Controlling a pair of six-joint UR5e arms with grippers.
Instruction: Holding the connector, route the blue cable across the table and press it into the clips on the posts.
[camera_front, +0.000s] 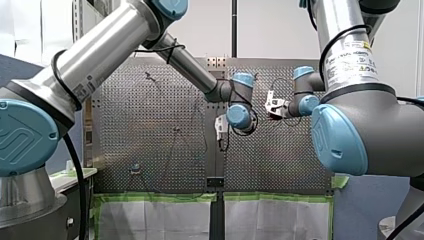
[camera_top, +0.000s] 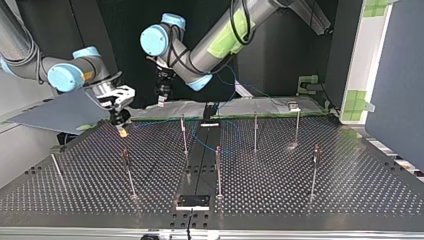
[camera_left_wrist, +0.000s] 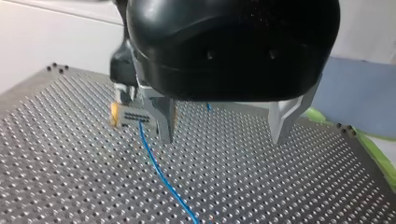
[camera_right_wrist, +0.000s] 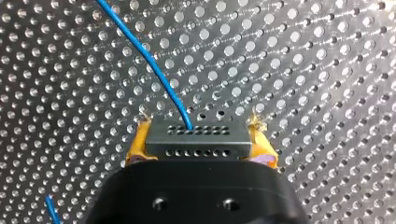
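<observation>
Blue cable (camera_right_wrist: 154, 65), a thin single wire, ends in the dark grey rectangular connector (camera_right_wrist: 197, 140) with two rows of small holes. That connector is pinched between the yellow pads (camera_right_wrist: 136, 147) of my right end effector (camera_right_wrist: 198, 144), low over the silver perforated metal table (camera_right_wrist: 303, 70). In the top view this grasp sits at the far left, near the table's far edge. From the connector the blue cable runs away from the end effector and lies slack on the table. Next to the right, my left end effector (camera_left_wrist: 223, 137) hangs near the connector, its metal fingers (camera_left_wrist: 284, 116) spread wide with nothing between them. Further right stand the thin upright metal posts (camera_top: 218, 170). I cannot make out the cable in any of their clips, which are too small to read. By my judgement the holding is done, and the routing and pressing are nearly all left.
</observation>
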